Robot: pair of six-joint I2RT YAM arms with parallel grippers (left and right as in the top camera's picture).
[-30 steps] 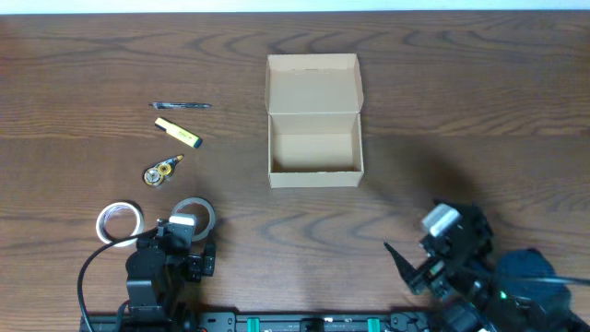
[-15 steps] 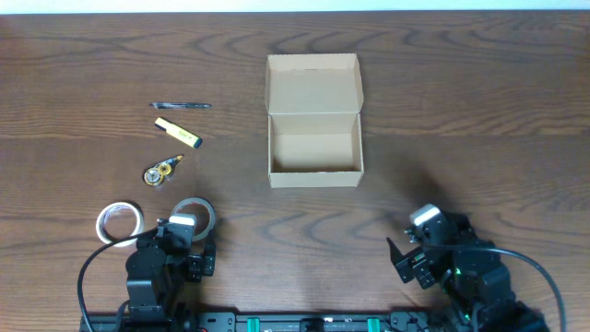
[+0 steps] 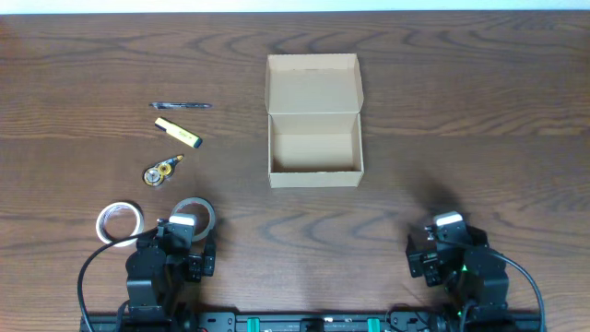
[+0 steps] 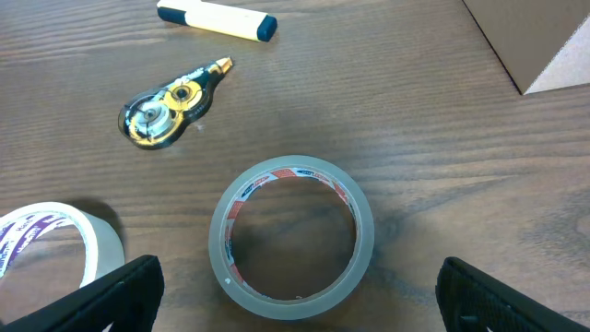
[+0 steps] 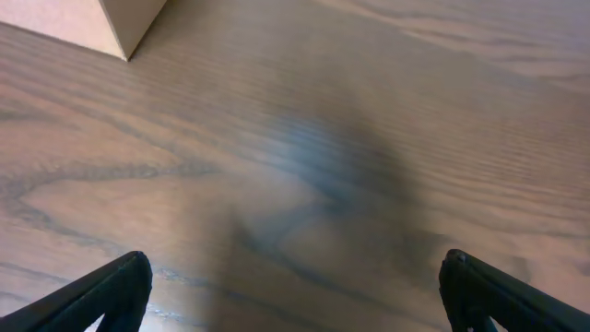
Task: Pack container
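Note:
The tan cardboard container (image 3: 313,148) stands open in the middle of the table, its flap lid (image 3: 312,83) laid back on the far side. It looks empty. A corner of it shows in the left wrist view (image 4: 544,46) and the right wrist view (image 5: 92,23). My left gripper (image 4: 295,300) is open and empty at the front left, just short of a clear tape roll (image 4: 291,237), which also shows in the overhead view (image 3: 197,213). My right gripper (image 5: 295,295) is open and empty over bare table at the front right.
Left of the container lie a black pen (image 3: 182,106), a yellow highlighter (image 3: 177,133) and a correction tape dispenser (image 3: 162,171). A white tape roll (image 3: 120,222) sits at the front left, beside the clear roll.
My right arm has drawn back and squared up at the front right, its gripper now pointing straight ahead. The left arm and the objects have not moved.

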